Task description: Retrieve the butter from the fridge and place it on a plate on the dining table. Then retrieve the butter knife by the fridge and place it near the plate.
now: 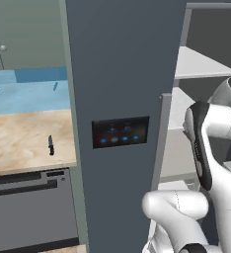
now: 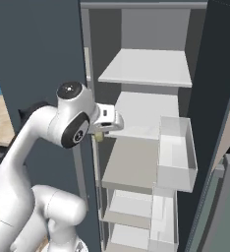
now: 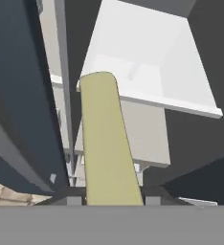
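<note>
A beige wood-grain counter [image 1: 23, 138] lies at the left of the left base view, over a dark grey appliance front [image 1: 31, 212] with a black slot along its top. Behind the counter runs a blue backsplash [image 1: 33, 91], with a paler patch at its far left edge. Above it hang grey-green cabinet doors [image 1: 28, 34], two small round pale knobs [image 1: 3, 48] near their left side.
</note>
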Motion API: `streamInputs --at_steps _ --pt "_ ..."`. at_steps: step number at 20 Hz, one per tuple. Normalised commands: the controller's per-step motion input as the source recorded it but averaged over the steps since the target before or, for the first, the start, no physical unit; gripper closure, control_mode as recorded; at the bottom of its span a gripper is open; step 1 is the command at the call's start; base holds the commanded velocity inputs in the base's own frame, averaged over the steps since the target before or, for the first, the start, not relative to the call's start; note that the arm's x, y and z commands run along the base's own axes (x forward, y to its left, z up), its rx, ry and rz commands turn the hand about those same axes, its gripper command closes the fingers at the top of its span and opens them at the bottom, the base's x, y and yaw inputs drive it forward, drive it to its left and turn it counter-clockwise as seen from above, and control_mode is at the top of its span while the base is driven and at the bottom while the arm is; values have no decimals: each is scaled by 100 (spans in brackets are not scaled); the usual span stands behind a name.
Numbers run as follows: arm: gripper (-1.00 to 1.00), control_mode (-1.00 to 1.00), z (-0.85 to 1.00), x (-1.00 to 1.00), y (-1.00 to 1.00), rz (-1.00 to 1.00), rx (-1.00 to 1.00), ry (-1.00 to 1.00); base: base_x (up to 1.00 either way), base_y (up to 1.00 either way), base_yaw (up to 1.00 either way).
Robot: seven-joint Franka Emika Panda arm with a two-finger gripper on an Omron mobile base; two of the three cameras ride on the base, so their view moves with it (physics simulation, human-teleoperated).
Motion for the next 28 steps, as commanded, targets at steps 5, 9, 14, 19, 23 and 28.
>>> streamInputs --at_steps 5,9,14,19,23,28 --pt "100 -100 -19 -64 47 0 0 -4 0 0 0" --pt "100 -100 -2 -28 7 0 0 1 0 0 0" --pt "100 100 0 0 0 0 0 0 -40 8 1" --pt "100 100 0 0 0 0 0 0 -100 60 -16" --pt "100 100 0 0 0 0 0 0 -79 61 -58" --pt "100 100 0 0 0 0 0 0 -40 37 -81"
